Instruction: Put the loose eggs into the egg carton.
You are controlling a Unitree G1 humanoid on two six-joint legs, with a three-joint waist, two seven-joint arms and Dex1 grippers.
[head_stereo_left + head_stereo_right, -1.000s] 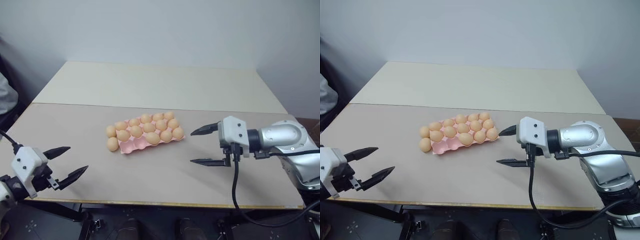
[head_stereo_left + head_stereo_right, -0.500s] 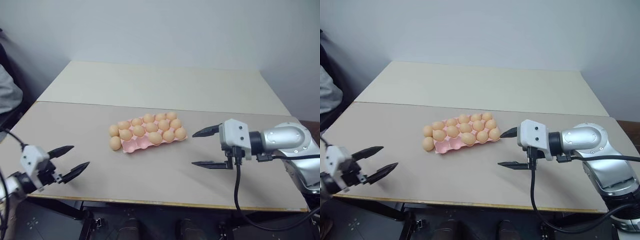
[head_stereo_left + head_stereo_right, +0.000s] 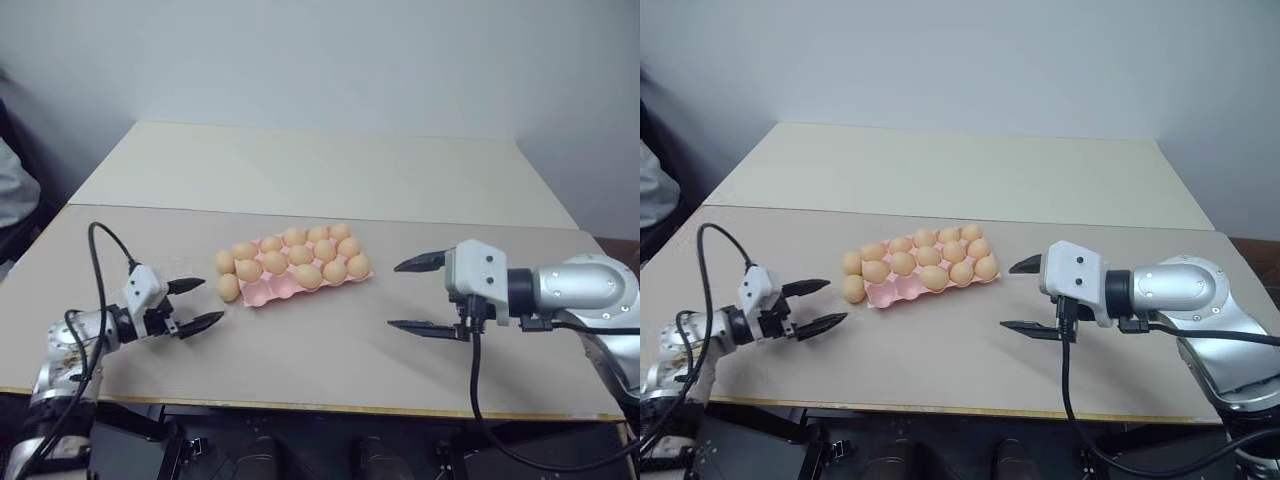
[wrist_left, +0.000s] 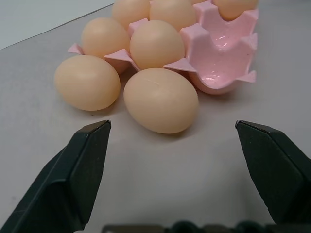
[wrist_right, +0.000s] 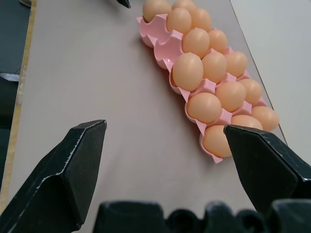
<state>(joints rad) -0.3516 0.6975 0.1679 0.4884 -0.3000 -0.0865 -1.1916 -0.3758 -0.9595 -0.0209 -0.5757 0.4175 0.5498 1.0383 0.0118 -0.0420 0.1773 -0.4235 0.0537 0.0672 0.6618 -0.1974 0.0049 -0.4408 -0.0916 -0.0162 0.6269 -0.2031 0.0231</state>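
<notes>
The pink egg carton (image 3: 262, 292) lies mid-table with most cups filled and two empty cups (image 4: 223, 43) at its near left end. Two loose eggs (image 3: 229, 287) (image 3: 224, 262) rest on the table against that left end; the left wrist view shows them close up, the nearer egg (image 4: 161, 100) and the farther egg (image 4: 87, 82). My left gripper (image 3: 212, 301) is open, low over the table, pointing at the nearer loose egg from just short of it and touching nothing. Right of the carton my right gripper (image 3: 394, 295) hangs open and empty, facing the carton (image 5: 160, 46).
A lighter table (image 3: 320, 170) butts against the far edge of the work table (image 3: 300, 350). A person's sleeve (image 3: 12, 190) shows at the far left. Black cables trail from both wrists. The table's front edge runs nearer to me than both grippers.
My left gripper has moved forward and down from the table's front left corner to just short of the loose eggs, staying open. The right gripper has held its place.
</notes>
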